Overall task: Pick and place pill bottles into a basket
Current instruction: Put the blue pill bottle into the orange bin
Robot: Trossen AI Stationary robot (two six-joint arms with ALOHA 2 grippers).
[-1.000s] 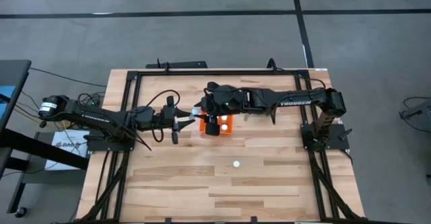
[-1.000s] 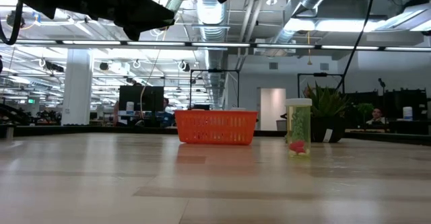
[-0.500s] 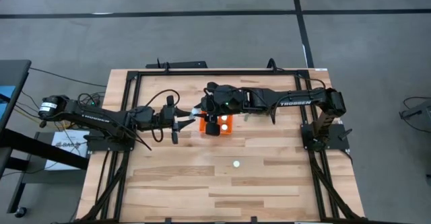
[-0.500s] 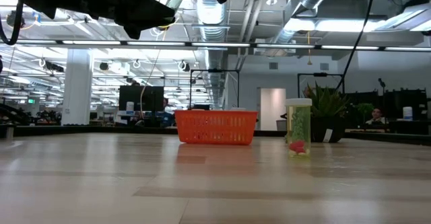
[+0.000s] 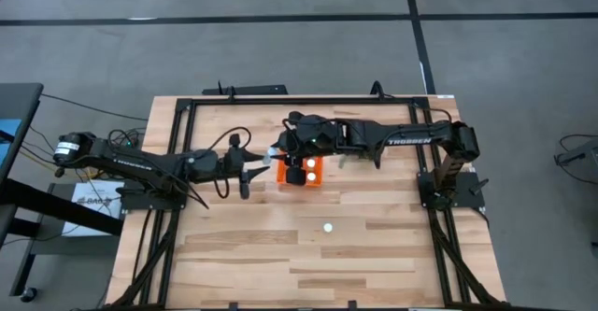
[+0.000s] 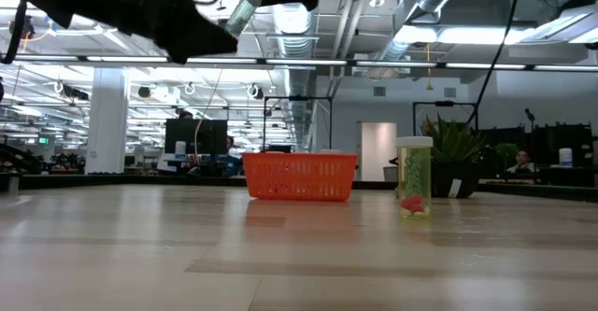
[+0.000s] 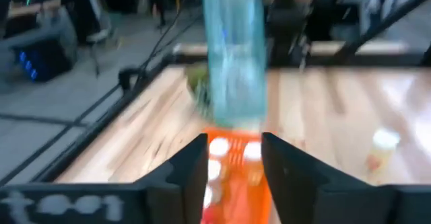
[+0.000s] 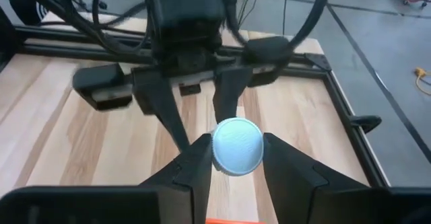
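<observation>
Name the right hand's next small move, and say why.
Probably shift the right hand over the small orange plastic basket: it grips a white-capped pill bottle high up, just off the basket's rim, with the left hand open nearby.

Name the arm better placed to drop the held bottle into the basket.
Right. The right hand grips a pill bottle above the orange basket. The left hand waits open beside the basket, holding nothing.

Both hands crowd the basket [image 5: 302,173] (front approach open).
</observation>
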